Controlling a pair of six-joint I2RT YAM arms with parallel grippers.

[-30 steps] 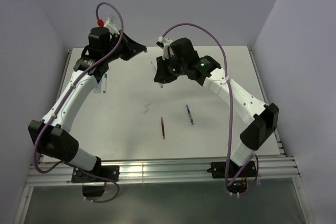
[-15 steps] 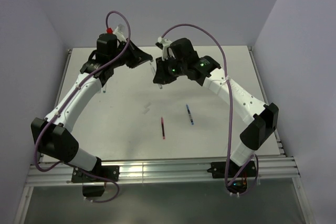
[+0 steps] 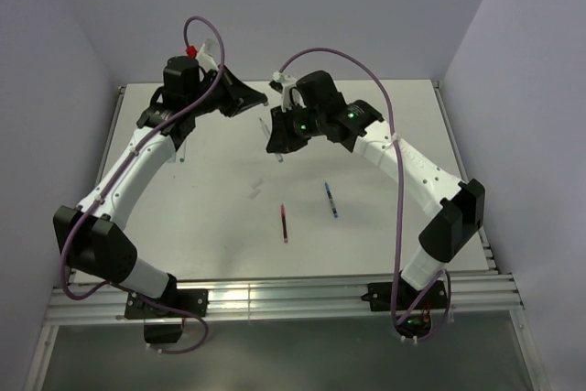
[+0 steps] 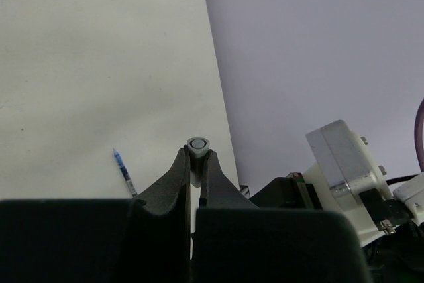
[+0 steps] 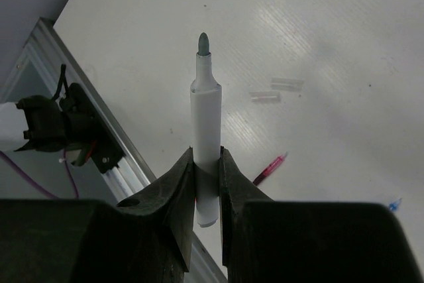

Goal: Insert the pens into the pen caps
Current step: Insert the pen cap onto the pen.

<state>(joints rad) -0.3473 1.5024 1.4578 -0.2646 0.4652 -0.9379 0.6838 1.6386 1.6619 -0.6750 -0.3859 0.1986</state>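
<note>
Left gripper (image 4: 197, 158): pinching short grey plastic cap (image 4: 197, 144) (seen end-on).
Right gripper (image 5: 206, 158): pinching white plastic pen (image 5: 205, 107), grey-green tip.
Table (image 3: 211, 226): thin red pen (image 3: 285, 223), dark blue pen (image 3: 330, 200), lying apart.

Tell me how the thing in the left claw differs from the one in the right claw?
The left claw pinches a short, stubby grey pen cap, seen end-on. The right claw grips a long, slim white pen with a greenish tip. The pen cap barely clears its fingertips, while the pen sticks far out past its own. Both are clamped in mid-air, each between two dark fingers.
</note>
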